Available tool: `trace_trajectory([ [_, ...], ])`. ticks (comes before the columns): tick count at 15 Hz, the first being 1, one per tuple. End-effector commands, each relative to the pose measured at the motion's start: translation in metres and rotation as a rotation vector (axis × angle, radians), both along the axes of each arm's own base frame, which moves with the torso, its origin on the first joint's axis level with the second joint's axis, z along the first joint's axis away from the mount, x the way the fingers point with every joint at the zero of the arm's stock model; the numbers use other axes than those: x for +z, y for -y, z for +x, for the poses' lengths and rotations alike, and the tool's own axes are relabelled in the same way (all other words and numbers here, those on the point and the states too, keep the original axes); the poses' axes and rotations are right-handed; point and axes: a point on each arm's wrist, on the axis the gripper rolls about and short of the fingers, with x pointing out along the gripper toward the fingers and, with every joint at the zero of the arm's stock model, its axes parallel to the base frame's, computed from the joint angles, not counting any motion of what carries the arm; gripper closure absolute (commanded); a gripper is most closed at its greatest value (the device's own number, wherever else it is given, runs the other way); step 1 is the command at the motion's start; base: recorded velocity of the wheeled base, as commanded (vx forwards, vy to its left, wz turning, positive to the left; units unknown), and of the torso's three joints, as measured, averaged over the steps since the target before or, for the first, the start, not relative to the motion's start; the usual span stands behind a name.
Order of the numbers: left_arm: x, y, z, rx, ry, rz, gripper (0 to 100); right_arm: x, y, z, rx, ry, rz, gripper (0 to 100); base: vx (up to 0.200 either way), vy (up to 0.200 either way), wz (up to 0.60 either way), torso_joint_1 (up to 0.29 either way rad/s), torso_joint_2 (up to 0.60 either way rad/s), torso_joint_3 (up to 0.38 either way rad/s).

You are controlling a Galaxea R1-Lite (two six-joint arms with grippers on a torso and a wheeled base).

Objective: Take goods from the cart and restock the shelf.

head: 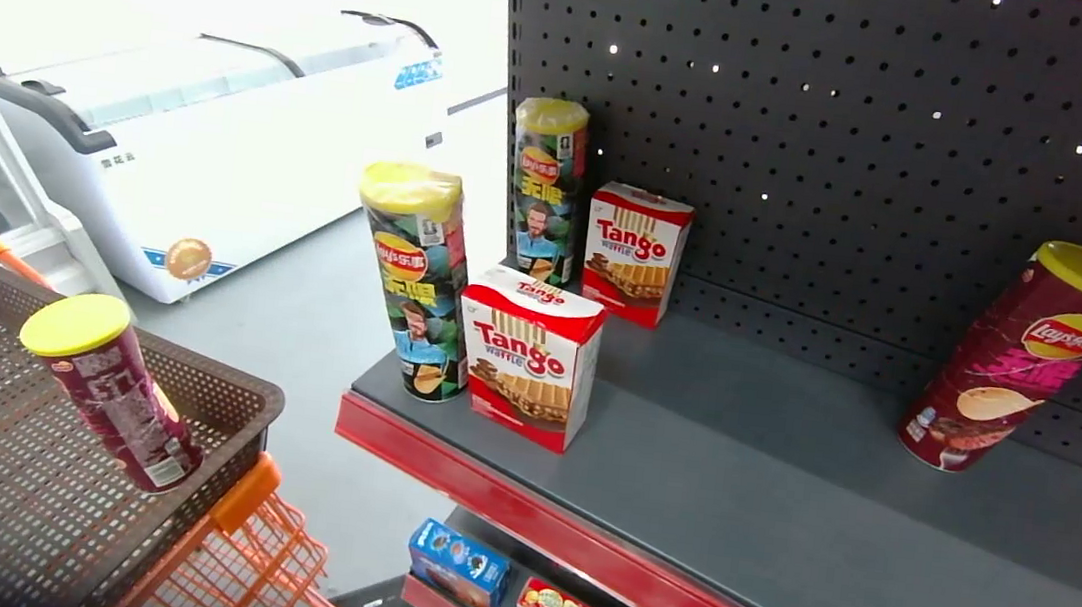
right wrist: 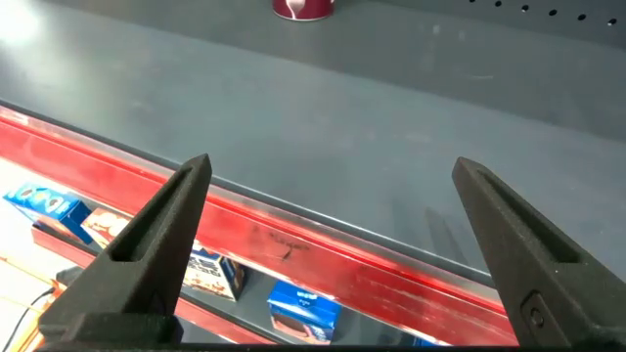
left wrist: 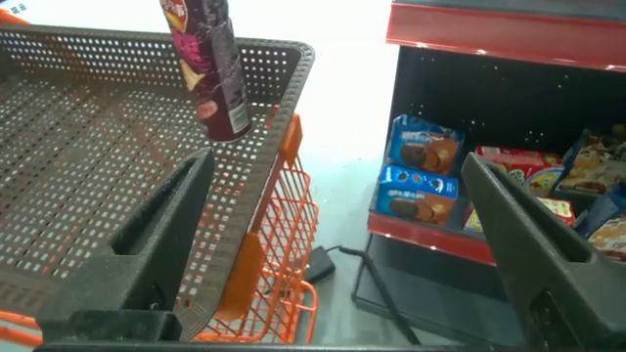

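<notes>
Partly cropped maroon can on shelf

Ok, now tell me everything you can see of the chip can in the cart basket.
The chip can is a tall dark maroon tube, cardboard by its look, with pale print and a white label patch near its foot. A flat yellow lid, plastic-looking, closes the top. It stands on its base, lid up, in the brown perforated basket, close to the corner nearest the shelf. Only the basket floor touches it, as far as shows.
</notes>
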Motion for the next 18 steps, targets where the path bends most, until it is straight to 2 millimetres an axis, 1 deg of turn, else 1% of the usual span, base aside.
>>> trace_trajectory([
  [1, 0.000, 0.000, 0.000, 0.003, -0.001, -0.007, 0, 0.000, 0.000, 0.000, 0.000, -0.001, 0.000, 0, 0.000, 0.000, 0.00, 0.000, 0.00, 0.000],
  [3, 0.002, 0.000, 0.000, -0.005, 0.003, -0.004, 0, 0.000, 0.000, 0.000, 0.000, -0.001, 0.000, 0, 0.000, 0.000, 0.00, 0.000, 0.00, 0.000],
  [4, 0.030, 0.000, -0.003, -0.010, 0.036, -0.006, 0, 0.000, 0.000, 0.000, 0.000, -0.001, 0.000, 0, 0.000, 0.000, 0.00, 0.000, 0.00, 0.000],
  [5, 0.074, 0.000, 0.006, -0.005, -0.004, -0.010, 0, 0.000, 0.000, 0.000, 0.000, -0.001, 0.000, 0, 0.000, 0.000, 0.00, 0.000, 0.00, 0.000],
  [6, 0.117, 0.000, 0.025, 0.005, -0.035, -0.019, 0, 0.000, 0.000, 0.000, 0.000, 0.001, 0.000, 0, 0.000, 0.000, 0.00, 0.000, 0.00, 0.000],
  [7, 0.140, 0.000, 0.041, 0.016, -0.061, -0.013, 0, 0.000, 0.000, 0.000, 0.000, -0.001, 0.000, 0, 0.000, 0.000, 0.00, 0.000, 0.00, 0.000],
  [8, 0.158, -0.001, 0.064, 0.058, -0.106, 0.004, 0, 0.000, 0.000, 0.000, 0.000, -0.001, 0.000, 0, 0.000, 0.000, 0.00, 0.000, 0.00, 0.000],
  [10, 0.158, -0.005, 0.084, 0.162, -0.173, 0.104, 0, 0.000, 0.000, 0.000, 0.000, -0.001, 0.000, 0, 0.000, 0.000, 0.00, 0.000, 0.00, 0.000],
  [13, 0.147, -0.005, 0.086, 0.193, -0.217, 0.115, 0, 0.000, 0.000, 0.000, 0.000, -0.001, 0.000, 0, 0.000, 0.000, 0.00, 0.000, 0.00, 0.000],
  [14, 0.141, -0.006, 0.086, 0.214, -0.238, 0.085, 0, 0.000, 0.000, 0.000, 0.000, -0.001, 0.000, 0, 0.000, 0.000, 0.00, 0.000, 0.00, 0.000],
  [15, 0.140, -0.006, 0.086, 0.218, -0.240, 0.082, 0, 0.000, 0.000, 0.000, 0.000, -0.001, 0.000, 0, 0.000, 0.000, 0.00, 0.000, 0.00, 0.000],
  [16, 0.133, -0.012, 0.087, 0.294, -0.276, 0.068, 0, 0.000, 0.000, 0.000, 0.000, -0.001, 0.000, 0, 0.000, 0.000, 0.00, 0.000, 0.00, 0.000],
  [18, 0.123, -0.016, 0.091, 0.279, -0.321, 0.049, 0, 0.000, 0.000, 0.000, 0.000, -0.001, 0.000, 0, 0.000, 0.000, 0.00, 0.000, 0.00, 0.000],
])
